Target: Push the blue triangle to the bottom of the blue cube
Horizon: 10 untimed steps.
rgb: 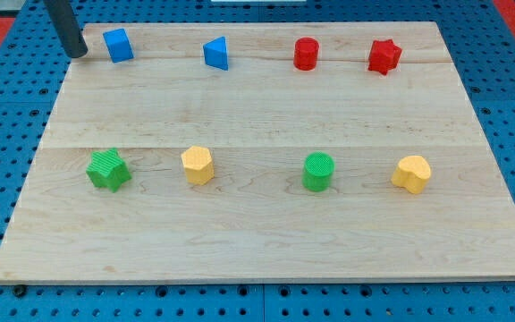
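Observation:
The blue triangle [216, 53] lies near the top edge of the wooden board [266, 241], left of centre. The blue cube [118, 45] sits to its left, near the board's top left corner. My tip [78, 53] is at the top left corner, just left of the blue cube with a small gap, and far left of the blue triangle. The rod rises out of the view's top.
A red cylinder [306, 54] and a red star [384, 55] sit along the top right. Across the middle row are a green star [108, 169], a yellow hexagon [198, 165], a green cylinder [318, 172] and a yellow heart [411, 173]. Blue pegboard surrounds the board.

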Each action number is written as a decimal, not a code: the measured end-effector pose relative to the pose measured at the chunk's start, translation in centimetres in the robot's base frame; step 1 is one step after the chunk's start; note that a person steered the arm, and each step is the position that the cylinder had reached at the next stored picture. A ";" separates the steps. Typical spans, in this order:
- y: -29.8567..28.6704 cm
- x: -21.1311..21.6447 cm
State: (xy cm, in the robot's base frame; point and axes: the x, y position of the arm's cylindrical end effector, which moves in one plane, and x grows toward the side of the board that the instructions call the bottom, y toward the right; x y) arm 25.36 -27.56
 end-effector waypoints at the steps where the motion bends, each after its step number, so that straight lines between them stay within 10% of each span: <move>1: 2.2 -1.6; 5: 12.9 7.6; 7: 24.7 1.7; 10: 13.4 3.2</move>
State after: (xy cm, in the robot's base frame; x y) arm 28.53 -14.14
